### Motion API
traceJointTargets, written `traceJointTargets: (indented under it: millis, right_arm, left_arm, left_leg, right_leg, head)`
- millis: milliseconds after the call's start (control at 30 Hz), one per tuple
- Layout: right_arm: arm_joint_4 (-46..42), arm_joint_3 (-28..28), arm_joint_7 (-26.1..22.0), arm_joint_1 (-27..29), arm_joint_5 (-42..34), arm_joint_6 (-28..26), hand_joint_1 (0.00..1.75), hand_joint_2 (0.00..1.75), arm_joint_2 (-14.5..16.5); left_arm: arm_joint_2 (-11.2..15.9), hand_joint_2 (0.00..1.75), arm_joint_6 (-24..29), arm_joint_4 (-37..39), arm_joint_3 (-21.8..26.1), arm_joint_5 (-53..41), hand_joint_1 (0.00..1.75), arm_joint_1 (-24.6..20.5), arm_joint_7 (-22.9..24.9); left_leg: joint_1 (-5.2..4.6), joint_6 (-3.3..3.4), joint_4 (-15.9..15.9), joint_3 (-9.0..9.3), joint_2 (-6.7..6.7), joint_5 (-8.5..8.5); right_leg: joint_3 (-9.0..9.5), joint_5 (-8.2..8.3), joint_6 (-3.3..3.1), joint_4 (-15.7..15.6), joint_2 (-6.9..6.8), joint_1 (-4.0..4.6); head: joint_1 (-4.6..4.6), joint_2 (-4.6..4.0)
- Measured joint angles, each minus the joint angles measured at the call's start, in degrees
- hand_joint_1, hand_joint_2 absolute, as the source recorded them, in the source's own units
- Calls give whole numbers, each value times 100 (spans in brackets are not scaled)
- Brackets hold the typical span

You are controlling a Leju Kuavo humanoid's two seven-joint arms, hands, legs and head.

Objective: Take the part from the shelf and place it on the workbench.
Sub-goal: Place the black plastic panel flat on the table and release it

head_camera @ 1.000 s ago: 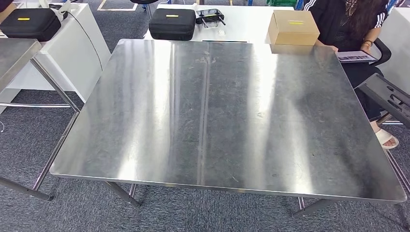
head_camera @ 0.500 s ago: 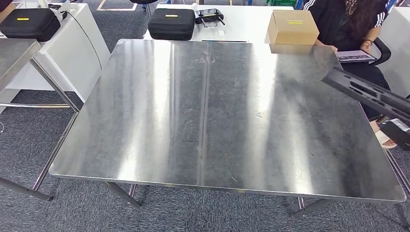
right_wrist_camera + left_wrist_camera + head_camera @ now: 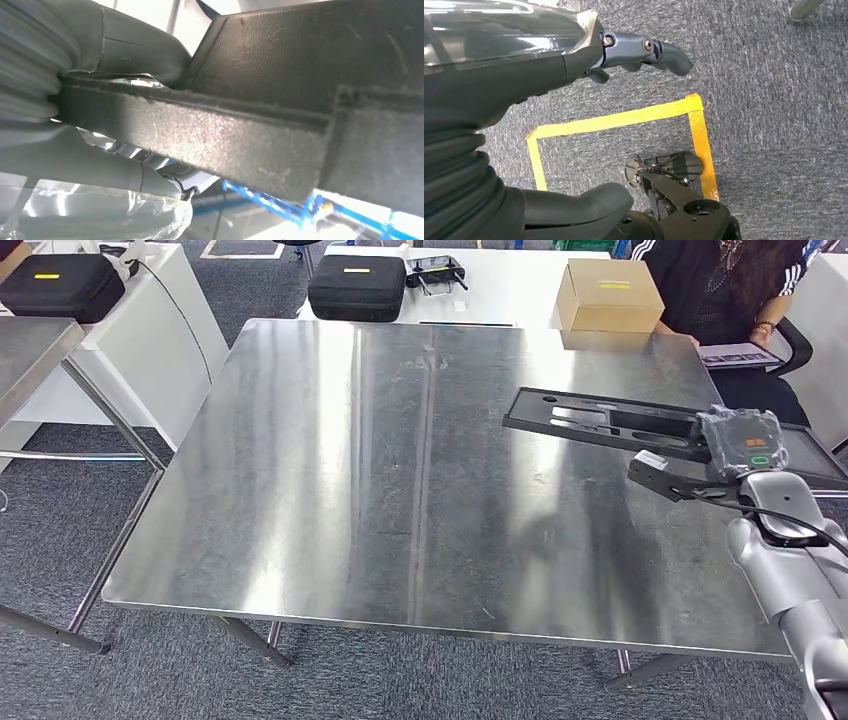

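Observation:
The part [image 3: 600,422] is a long flat black panel with cut-outs, and it hangs level just above the right side of the steel workbench [image 3: 380,480]. My right hand [image 3: 740,445] grips it at its right end, with the silver arm coming up from the lower right. In the right wrist view the part's rough black edge [image 3: 280,115] runs across the picture, and my right hand [image 3: 100,165] wraps around it. My left hand [image 3: 574,55] hangs over grey carpet and holds nothing, its fingers [image 3: 649,50] stretched out.
Behind the workbench is a white table with a black case [image 3: 357,287] and a cardboard box [image 3: 608,295]. A seated person [image 3: 735,290] holds a tablet at the back right. At the left stand a second steel table [image 3: 30,355] and a white table with another black case [image 3: 60,285].
My right arm has swung in from the right edge, carrying the black part leftward over the workbench. The part now lies flatter and further over the table.

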Motion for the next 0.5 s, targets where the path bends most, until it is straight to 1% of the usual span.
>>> traceJointTargets:
  millis: [100,167,300,500]
  right_arm:
    - [15,228,267,-238,118,-20,0,0,129]
    - [35,299,429,-363,152,-48,0,0,159]
    - [92,361,635,-536,142,-115,0,0,149]
    - [162,277,849,-574,-29,-105,0,0,82]
  left_arm:
    - [1,175,17,1,1,16,0,7,-2]
    - [1,175,50,2,-1,10,0,12,4]
    - [5,0,62,2,-7,6,0,30,93]
    - [7,0,45,2,-38,20,0,47,148]
  left_leg:
    - [0,0,-2,-7,-12,2]
    - [0,0,-4,-12,-14,2]
    - [0,1,-19,-17,-14,1]
    - [-2,3,-21,-24,-16,-3]
  right_leg:
    - [-1,0,1,-11,-8,0]
    - [-1,-1,1,-19,-11,1]
    - [1,-1,2,-45,-11,1]
    - [2,-1,2,-57,-14,0]
  head:
    - [1,0]
    - [1,0]
    - [1,0]
    - [1,0]
